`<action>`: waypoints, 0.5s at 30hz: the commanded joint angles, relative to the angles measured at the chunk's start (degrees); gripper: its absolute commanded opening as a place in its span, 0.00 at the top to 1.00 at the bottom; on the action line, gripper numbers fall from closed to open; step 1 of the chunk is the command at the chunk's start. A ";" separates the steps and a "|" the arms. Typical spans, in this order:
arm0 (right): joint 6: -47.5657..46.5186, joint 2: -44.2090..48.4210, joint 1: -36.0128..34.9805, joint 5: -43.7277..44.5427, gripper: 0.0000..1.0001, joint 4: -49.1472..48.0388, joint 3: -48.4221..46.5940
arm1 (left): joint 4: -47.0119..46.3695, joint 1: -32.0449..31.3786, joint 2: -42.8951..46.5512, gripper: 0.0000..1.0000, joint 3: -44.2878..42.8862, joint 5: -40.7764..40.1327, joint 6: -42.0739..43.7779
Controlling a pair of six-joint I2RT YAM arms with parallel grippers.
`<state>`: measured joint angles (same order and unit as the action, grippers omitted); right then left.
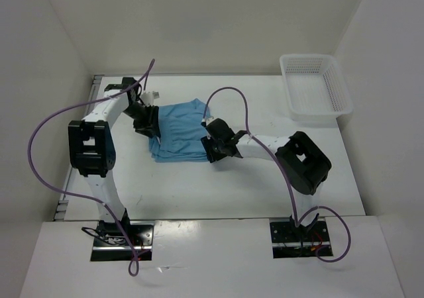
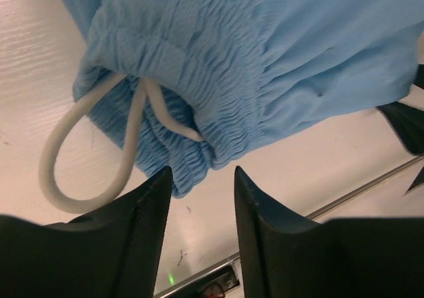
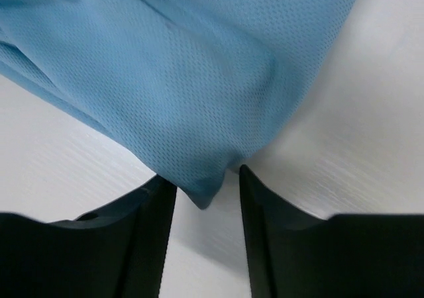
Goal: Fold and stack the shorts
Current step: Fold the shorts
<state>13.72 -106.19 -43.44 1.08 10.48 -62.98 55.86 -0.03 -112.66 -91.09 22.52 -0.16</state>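
Observation:
The light blue shorts (image 1: pixel 179 131) lie folded on the white table, between the two arms. My left gripper (image 1: pixel 147 122) is at their left edge. In the left wrist view it (image 2: pixel 202 177) is open, and the gathered waistband (image 2: pixel 199 79) ends just ahead of the fingertips, not pinched. The white drawstring (image 2: pixel 73 146) loops out to the left. My right gripper (image 1: pixel 215 147) is at the shorts' right front corner. In the right wrist view it (image 3: pixel 207 179) is open, with a corner of the fabric (image 3: pixel 202 195) dipping between the fingertips.
A white plastic mesh basket (image 1: pixel 315 86) stands at the back right of the table. White walls enclose the table at the back and on both sides. A purple cable (image 1: pixel 232 93) arches over the right arm.

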 commanded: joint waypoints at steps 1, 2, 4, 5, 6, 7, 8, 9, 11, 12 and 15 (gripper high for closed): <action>-1.06 2.22 0.20 2.35 0.50 1.56 1.11 | -1.36 -0.93 3.24 0.49 0.29 4.63 0.16; -1.06 2.22 0.20 2.35 0.46 2.08 1.11 | -1.36 -1.72 3.24 0.48 1.08 4.63 0.16; -1.06 3.00 0.20 2.35 0.39 2.09 1.11 | -1.36 -2.42 2.53 0.46 2.23 4.63 0.16; -1.06 3.01 0.20 2.35 0.39 2.09 1.63 | -1.36 -2.95 1.06 0.44 3.71 4.63 0.16; -1.06 4.49 0.20 2.35 0.39 1.57 2.24 | -1.36 -2.96 0.43 0.44 4.42 3.68 0.16; -1.06 5.02 0.20 2.87 0.39 1.56 2.25 | -1.36 -3.48 -0.27 0.43 5.21 2.36 0.16; -1.06 5.64 0.20 2.87 0.38 0.26 3.03 | -1.97 -3.48 -1.50 0.43 5.92 1.83 0.16; -1.06 6.69 0.20 2.87 0.38 -0.28 3.74 | -1.98 -3.48 -1.51 0.43 7.40 1.82 0.16; -0.45 7.22 0.20 2.87 0.38 -1.33 4.26 | -4.17 -3.48 -2.21 0.43 8.99 0.16 0.16; -0.44 7.23 0.20 2.87 0.39 -2.64 4.27 | -4.87 -3.48 -2.73 0.45 9.61 0.15 0.16; 0.08 5.66 0.20 2.87 0.55 -5.02 4.27 | -5.93 -3.48 -3.96 0.63 10.14 -1.17 0.16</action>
<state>13.19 -102.32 -43.44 2.72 10.15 -59.09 51.79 -3.79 -115.18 -81.60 23.20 -0.25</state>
